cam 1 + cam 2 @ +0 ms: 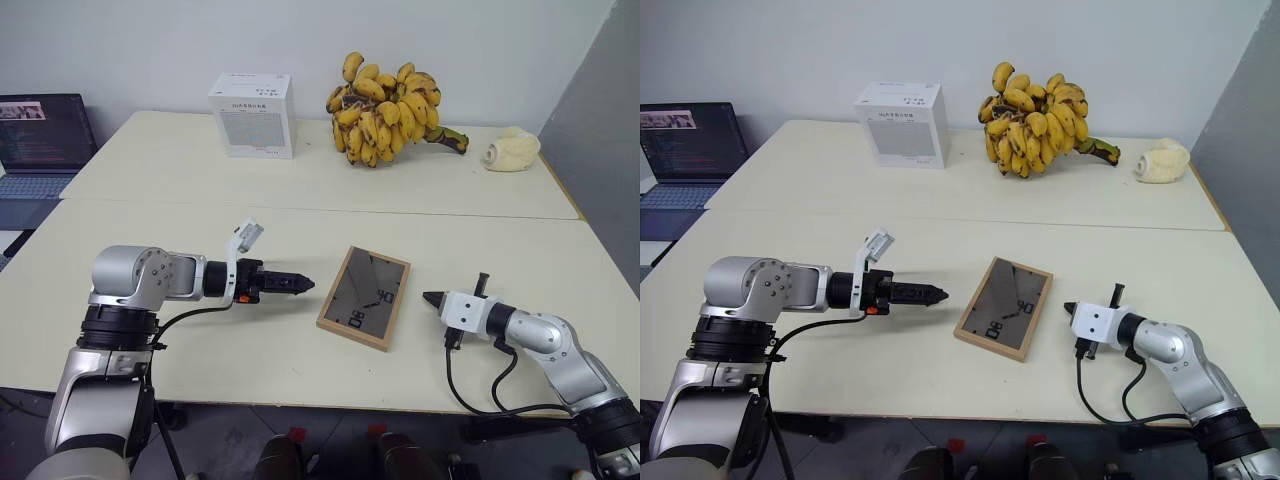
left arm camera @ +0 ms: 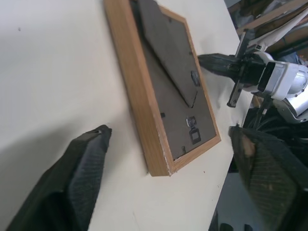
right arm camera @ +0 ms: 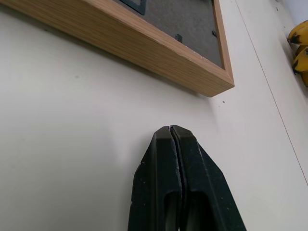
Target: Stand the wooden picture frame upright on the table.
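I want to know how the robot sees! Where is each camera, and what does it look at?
Left eye, on the head: looks down over the table, picture frame, both arms.
Right eye: beside it, same scene.
Left wrist: looks along its open fingers at the frame's dark back and the right gripper.
Right wrist: looks along its shut fingers at the frame's wooden edge.
All four share the frame.

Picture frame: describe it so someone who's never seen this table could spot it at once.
On the near half of the cream table, this side of the seam, the wooden picture frame lies flat between the left gripper and the right gripper. Its dark grey back faces up inside a light wood border, unlike the upright white box and bananas at the far edge.
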